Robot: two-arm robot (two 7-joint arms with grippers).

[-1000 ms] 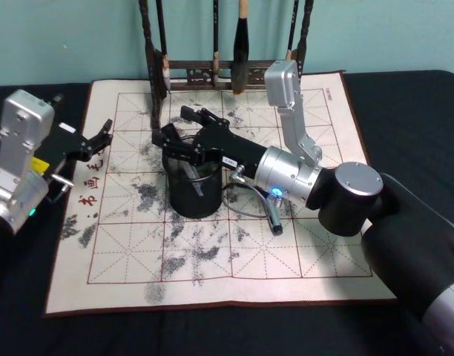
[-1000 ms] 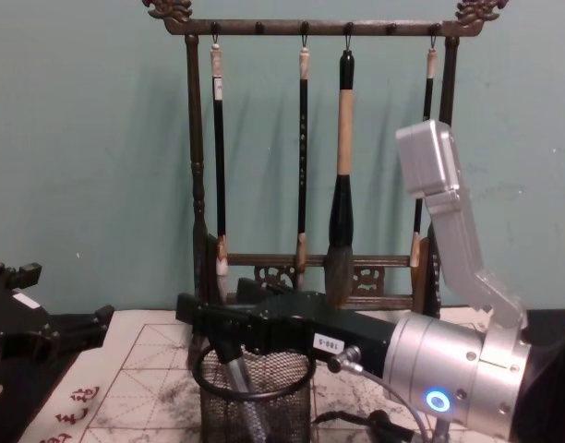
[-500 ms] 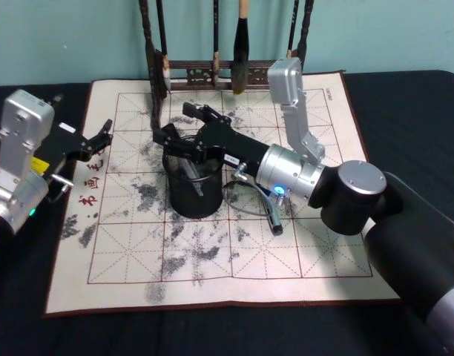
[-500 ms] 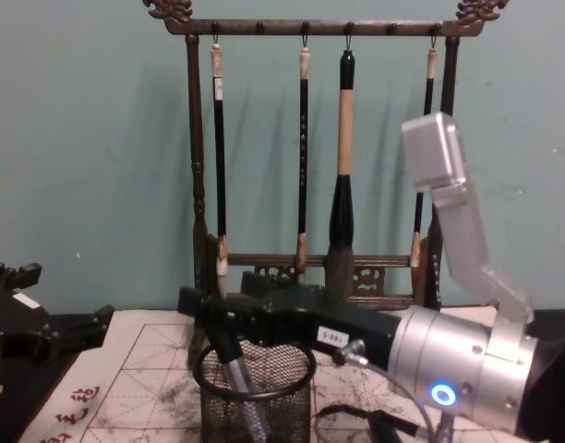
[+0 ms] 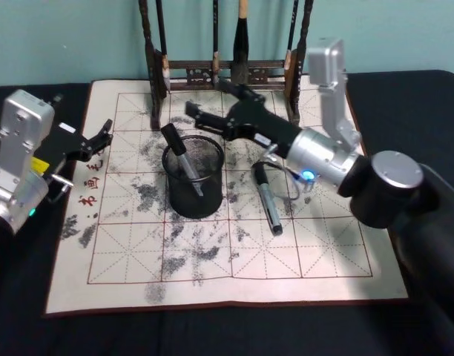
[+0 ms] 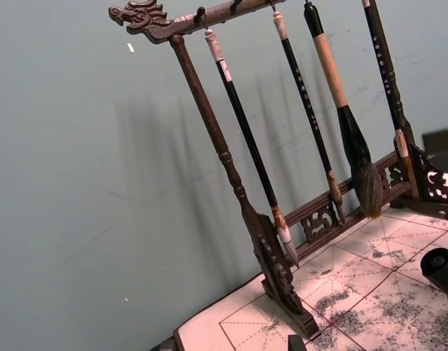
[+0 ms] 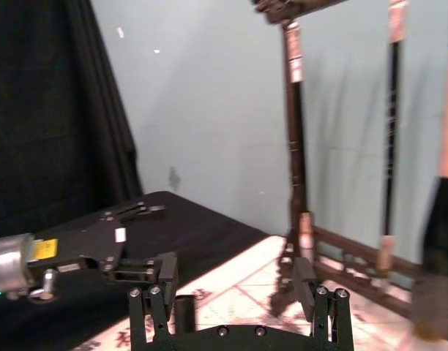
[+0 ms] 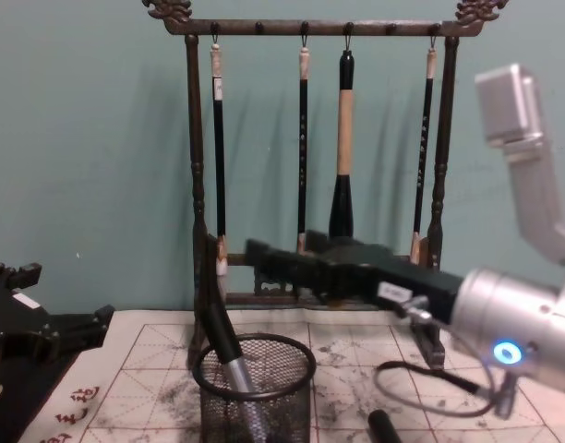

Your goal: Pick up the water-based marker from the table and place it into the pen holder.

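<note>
Looks done to me: marker (image 5: 179, 154) leans inside the pen holder (image 5: 193, 199). My right gripper (image 5: 205, 97) hangs just behind it, fingers spread, empty. The left gripper (image 5: 101, 136) sits parked left of it, spread too.

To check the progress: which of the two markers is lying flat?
The marker on the mat right of the pen holder lies flat; the other marker leans inside that holder.
</note>
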